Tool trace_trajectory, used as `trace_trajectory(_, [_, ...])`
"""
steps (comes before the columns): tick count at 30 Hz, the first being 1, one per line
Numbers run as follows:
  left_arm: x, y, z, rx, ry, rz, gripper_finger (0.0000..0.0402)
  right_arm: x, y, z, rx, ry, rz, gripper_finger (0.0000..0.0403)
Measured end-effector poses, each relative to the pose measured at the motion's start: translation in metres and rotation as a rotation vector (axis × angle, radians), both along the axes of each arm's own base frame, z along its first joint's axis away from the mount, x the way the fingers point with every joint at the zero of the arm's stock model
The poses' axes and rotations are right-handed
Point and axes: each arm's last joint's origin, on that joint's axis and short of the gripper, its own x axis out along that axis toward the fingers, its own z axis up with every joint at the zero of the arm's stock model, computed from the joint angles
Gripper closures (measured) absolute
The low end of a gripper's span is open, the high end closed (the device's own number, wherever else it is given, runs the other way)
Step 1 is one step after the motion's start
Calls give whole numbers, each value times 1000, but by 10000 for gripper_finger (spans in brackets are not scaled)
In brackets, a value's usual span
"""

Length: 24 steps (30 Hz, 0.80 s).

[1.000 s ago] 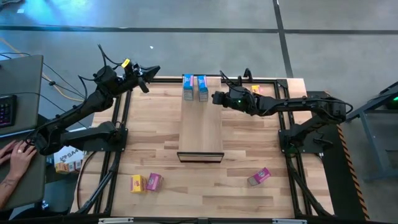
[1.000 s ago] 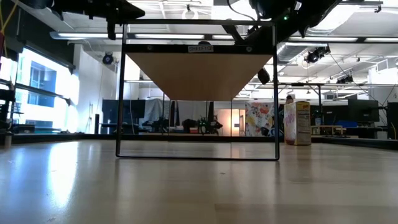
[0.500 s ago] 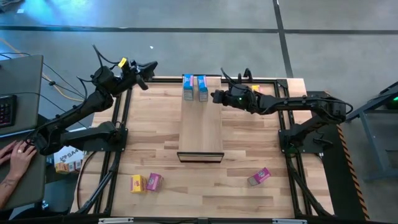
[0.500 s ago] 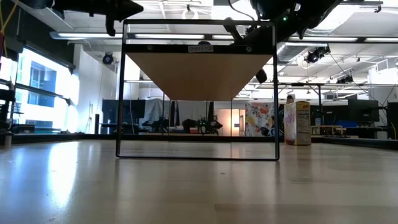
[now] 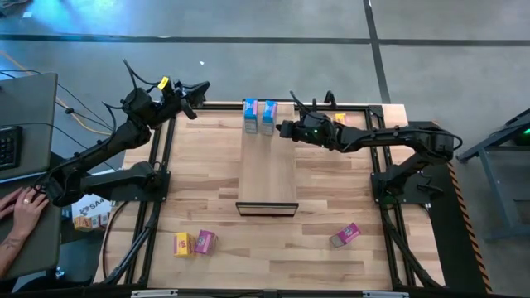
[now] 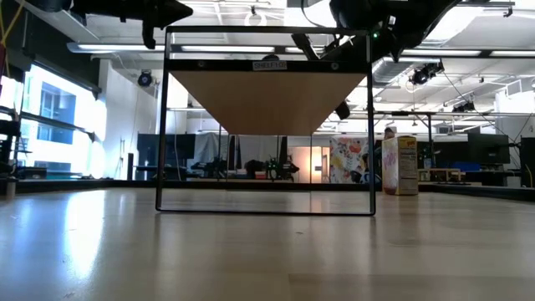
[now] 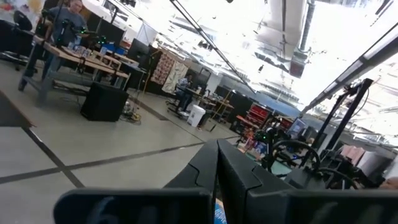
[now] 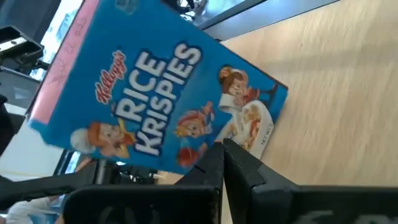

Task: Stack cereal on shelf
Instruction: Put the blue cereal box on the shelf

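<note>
Risk sits with the two blue cereal boxes [image 5: 259, 117] standing side by side at the far end of the shelf [image 5: 267, 170]: the right gripper [image 5: 281, 129] hovers just beside the nearer one, and a sideways nudge from it could tip that box into its neighbour or push it off the plank's edge. In the right wrist view the blue Rice Krispies box [image 8: 155, 99] fills the picture just ahead of the fingers [image 8: 239, 171], which are pressed together and hold nothing; closed fingers arriving at a box would shove it rather than grasp it.

The right arm reaches low and nearly straight across the bench [image 5: 207, 165] toward the shelf's far end. The left arm is raised at the far left corner, its gripper [image 5: 199, 88] pointing out over the floor, fingers pressed together, empty.

Remaining cereal lies well apart from the shelf: a yellow box [image 5: 181, 243] touching a pink box [image 5: 204, 241] near the front left, another pink box [image 5: 345, 235] at front right, and a yellow box [image 5: 339, 119] partly hidden behind the right arm.
</note>
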Motion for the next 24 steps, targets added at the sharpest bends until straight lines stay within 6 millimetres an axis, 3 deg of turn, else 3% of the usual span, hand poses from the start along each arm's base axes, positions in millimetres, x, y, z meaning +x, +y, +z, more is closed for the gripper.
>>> trace_trajectory(10, [0,0,0,0,0,-2,401,-11,-22,7,-3,-35,-49,403])
trace_trajectory(24, [0,0,0,1,1,-2,401,-6,-30,7,29,-138,-101,403])
